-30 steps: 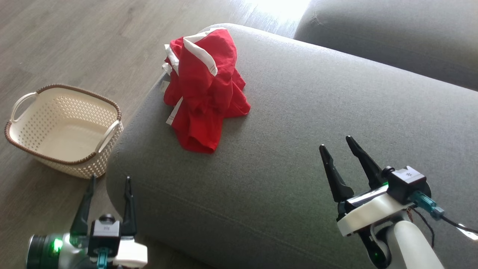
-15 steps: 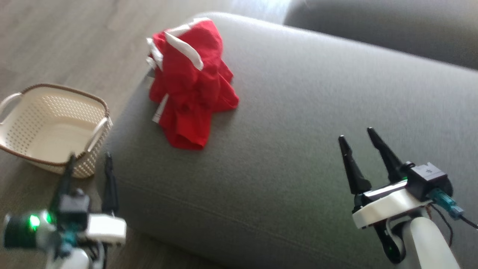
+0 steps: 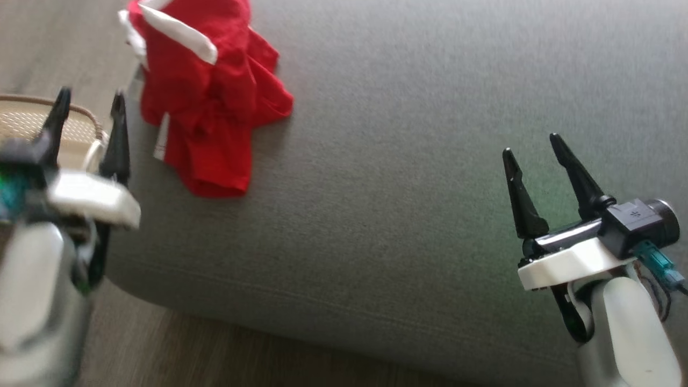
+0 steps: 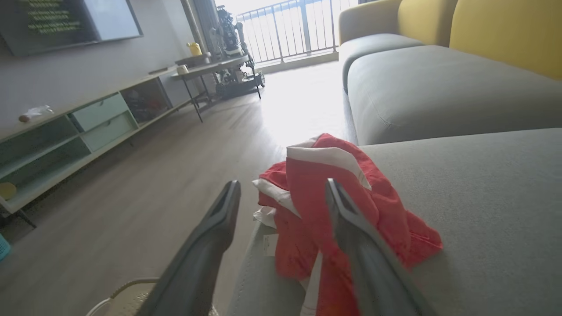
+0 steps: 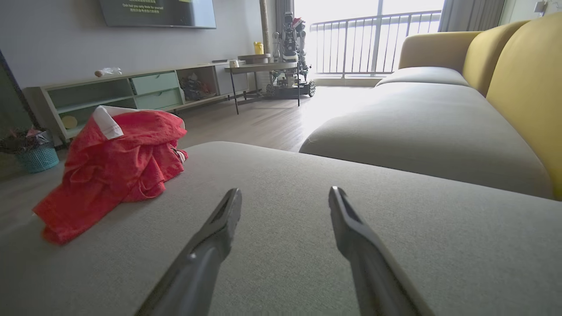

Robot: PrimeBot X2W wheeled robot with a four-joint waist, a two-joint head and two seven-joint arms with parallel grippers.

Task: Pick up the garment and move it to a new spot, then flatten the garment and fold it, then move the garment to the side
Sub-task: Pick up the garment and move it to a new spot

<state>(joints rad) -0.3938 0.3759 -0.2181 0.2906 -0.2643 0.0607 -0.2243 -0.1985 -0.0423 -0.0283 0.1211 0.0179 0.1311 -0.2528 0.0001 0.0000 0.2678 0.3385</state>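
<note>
On the grey sofa (image 3: 403, 161): the garment (image 3: 204, 102), red with white trim, crumpled in a heap near the cushion's left edge. Not flattened, not folded, gripped by nothing. Across the top of the heap, one white band; at its edge, a small white label (image 4: 270, 245).

At the left of the head view, blurred: the left tool (image 3: 90, 97), fingers wide apart and empty, pointing up the view. Just beside the garment's left side without touching it, off the cushion's edge, in front of the basket (image 3: 32, 115) rim in that view. In the left wrist view, the left tool (image 4: 282, 182) spread and aimed at the garment (image 4: 390, 215), the heap seen between and past the fingers, the right finger crossing the red cloth in the picture. Below the left finger, a curve of basket (image 4: 127, 285) rim; beyond, wood floor (image 4: 145, 184).

At the lower right of the head view: the right tool (image 3: 530, 144), fingers likewise apart, holding nothing, above bare cushion and well apart from the garment. In the right wrist view, the right tool (image 5: 284, 190) low over grey fabric, the garment (image 5: 118, 162) off to that view's left, clear of both fingers.

Further back: a second grey seat with yellow backrests (image 5: 527, 87), a low shelf unit (image 5: 153, 83), a small desk (image 5: 263, 66), a wall screen (image 5: 158, 13), a bright balcony rail (image 5: 373, 44).
</note>
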